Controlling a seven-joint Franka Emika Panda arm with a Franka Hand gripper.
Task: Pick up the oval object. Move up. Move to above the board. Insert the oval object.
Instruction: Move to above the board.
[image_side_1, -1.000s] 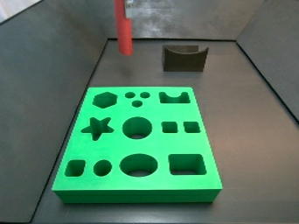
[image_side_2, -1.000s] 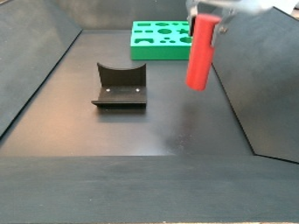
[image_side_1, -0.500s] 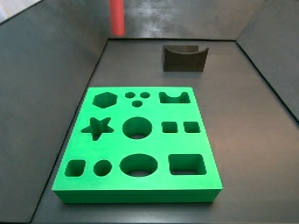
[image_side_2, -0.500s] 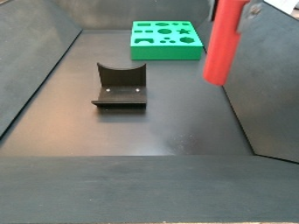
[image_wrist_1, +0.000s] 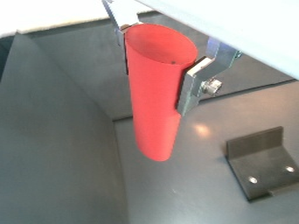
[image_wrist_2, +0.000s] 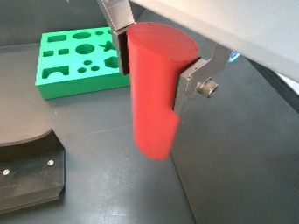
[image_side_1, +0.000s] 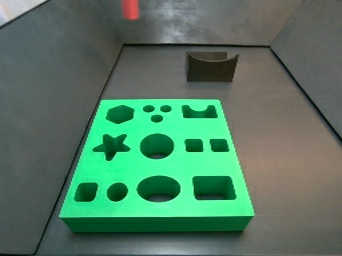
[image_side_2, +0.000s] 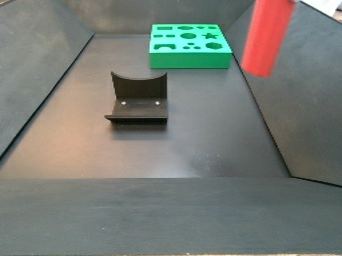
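The oval object is a tall plain red peg (image_wrist_1: 155, 96), held upright between my gripper's two silver fingers in both wrist views (image_wrist_2: 153, 87). My gripper (image_wrist_1: 159, 54) is shut on its upper part, high above the dark floor. In the side views only the peg's lower end shows at the frame's top edge (image_side_1: 131, 9) (image_side_2: 269, 38); the gripper itself is out of frame there. The board is a bright green slab with cut-out holes (image_side_1: 158, 165), lying flat on the floor, also in view elsewhere (image_side_2: 189, 46) (image_wrist_2: 77, 58). The peg hangs away from the board.
The dark L-shaped fixture (image_side_1: 210, 66) stands on the floor beyond the board; it also shows in a side view (image_side_2: 138, 98) and in both wrist views (image_wrist_1: 264, 164) (image_wrist_2: 26, 173). Dark sloping walls (image_side_2: 297, 90) enclose the floor.
The peg has risen steadily in my gripper; in the side views it has climbed until only its lower end remains in frame. The board and fixture have not moved.
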